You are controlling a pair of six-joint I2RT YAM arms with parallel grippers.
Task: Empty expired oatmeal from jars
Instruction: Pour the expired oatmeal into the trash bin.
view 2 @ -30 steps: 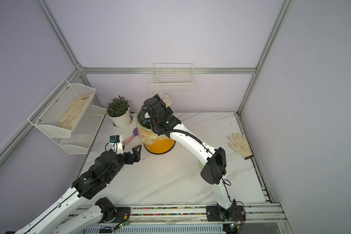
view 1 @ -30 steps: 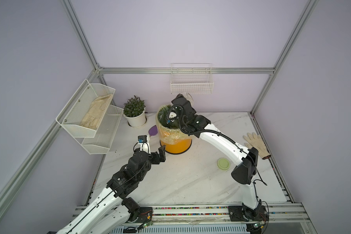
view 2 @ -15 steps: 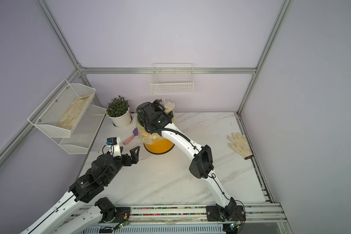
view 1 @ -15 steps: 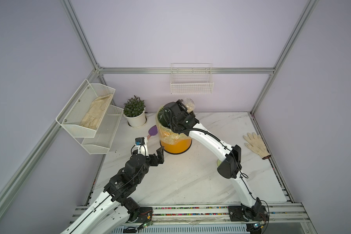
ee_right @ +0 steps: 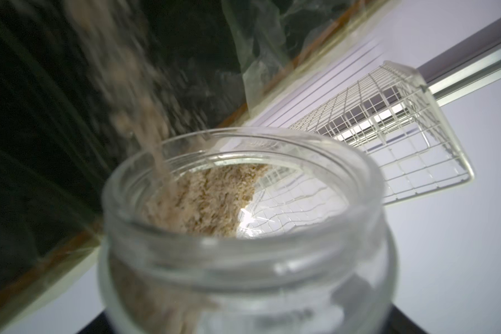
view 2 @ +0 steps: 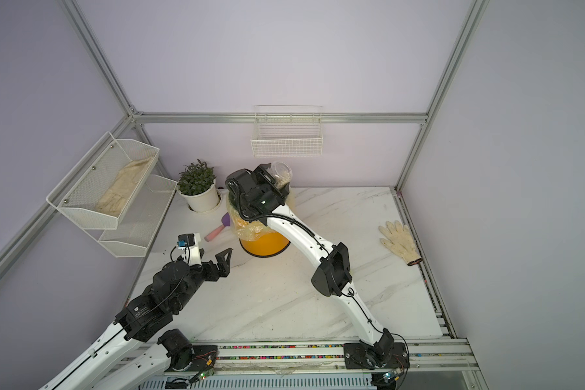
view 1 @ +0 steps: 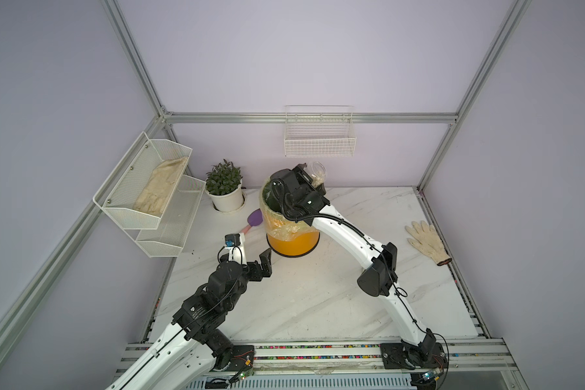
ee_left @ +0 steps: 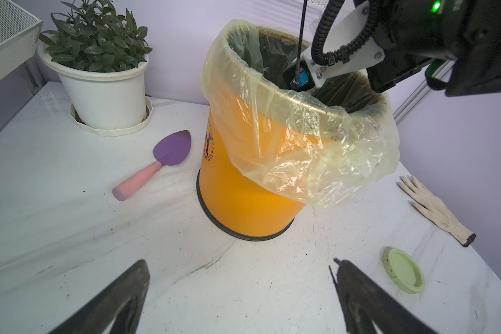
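My right gripper (view 1: 313,182) is shut on the clear jar (view 1: 317,172), holding it tipped, mouth down, over the orange bin (view 1: 293,243) with the yellow liner. In the right wrist view the oatmeal (ee_right: 209,202) slides along the wall of the jar (ee_right: 243,245) and pours from its mouth in a blurred stream into the dark inside of the bin (ee_right: 41,115). My left gripper (ee_left: 239,264) hangs open and empty well above the table, in front of the bin (ee_left: 243,188). The pale green lid (ee_left: 404,270) lies flat on the table to the right of it.
A white plant pot (view 1: 225,199) and a purple trowel with a pink handle (ee_left: 156,162) sit left of the bin. A work glove (view 1: 426,241) lies near the right table edge. A wire basket (view 1: 320,141) hangs on the back wall, and mesh shelves (view 1: 149,199) on the left wall.
My right arm's elbow has swung left and its wrist has rolled, tipping the jar further over the bin. The left gripper has barely moved and stays open.
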